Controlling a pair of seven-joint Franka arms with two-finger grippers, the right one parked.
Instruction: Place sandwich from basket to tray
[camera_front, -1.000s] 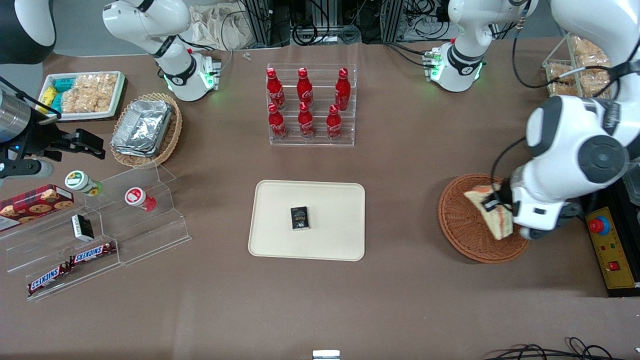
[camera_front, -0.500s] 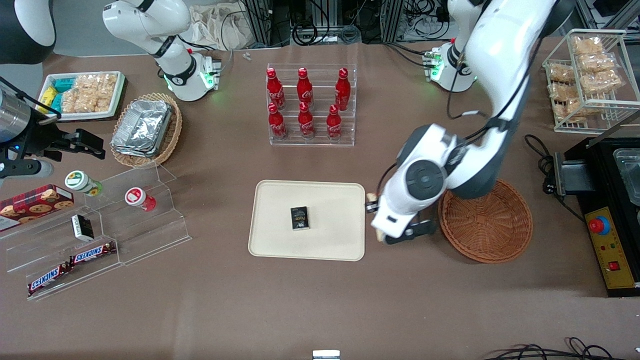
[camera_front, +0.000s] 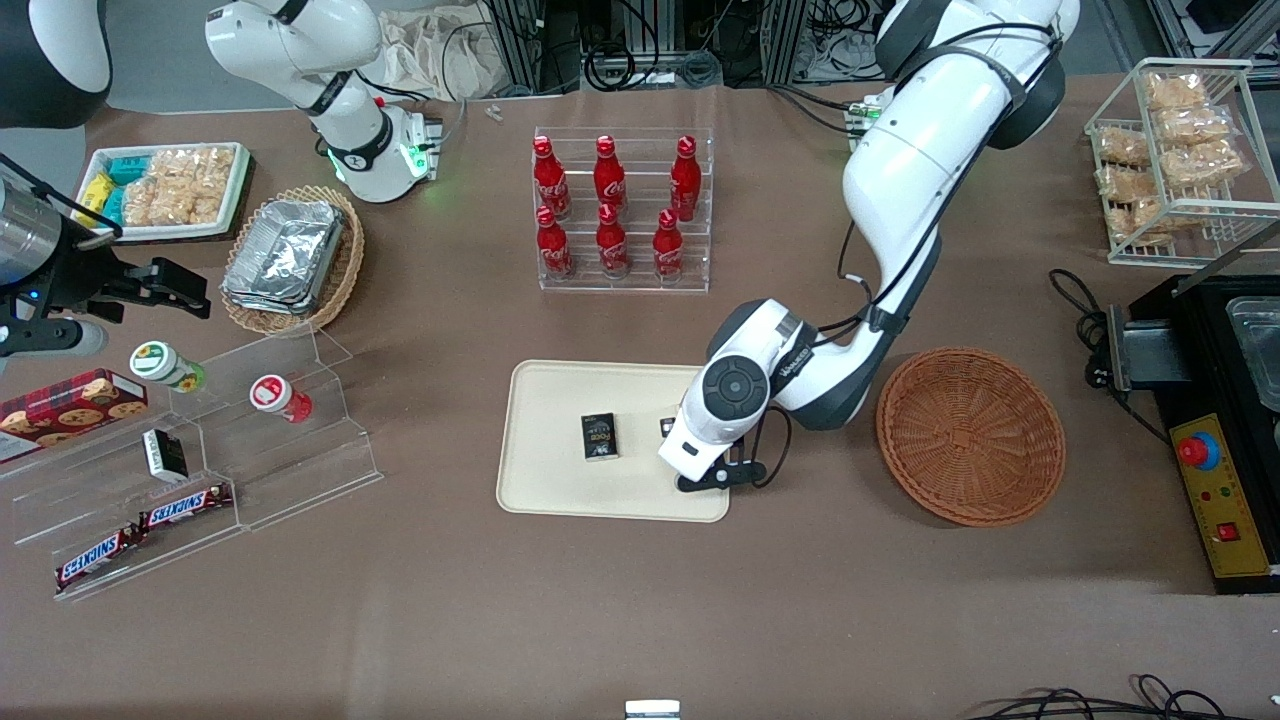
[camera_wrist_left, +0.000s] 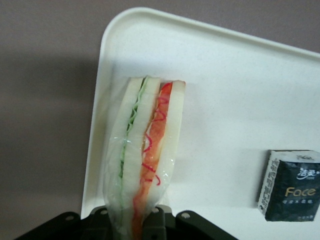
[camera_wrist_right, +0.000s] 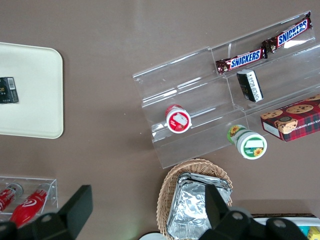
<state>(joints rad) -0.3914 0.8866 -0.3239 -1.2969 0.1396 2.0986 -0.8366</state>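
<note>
The gripper (camera_front: 712, 478) is over the tray (camera_front: 545, 490), at the end nearer the wicker basket (camera_front: 970, 435), and in the wrist view it is clamped on the wrapped sandwich (camera_wrist_left: 145, 155), which sticks out from between the fingers with its layers of white bread, green and red-orange filling on edge above the tray's pale floor. The basket is bare now, so what is left, by my judgement, is the set-down. To do that well, the sandwich should come down low enough to touch or nearly touch the tray before the fingers part, since a wedge let go from height on its thin edge is likely to tip and could slide over the low rim, which lies close beside it in the wrist view. Shifting a little inward from that rim would give more margin. The dark tissue packet (camera_front: 599, 437) lies near the tray's middle, apart from the sandwich, and the drop spot should stay off it. The plastic wrap looks slick and soft, so a slow opening and a straight lift away seem wise, lest the film cling to a finger.
</note>
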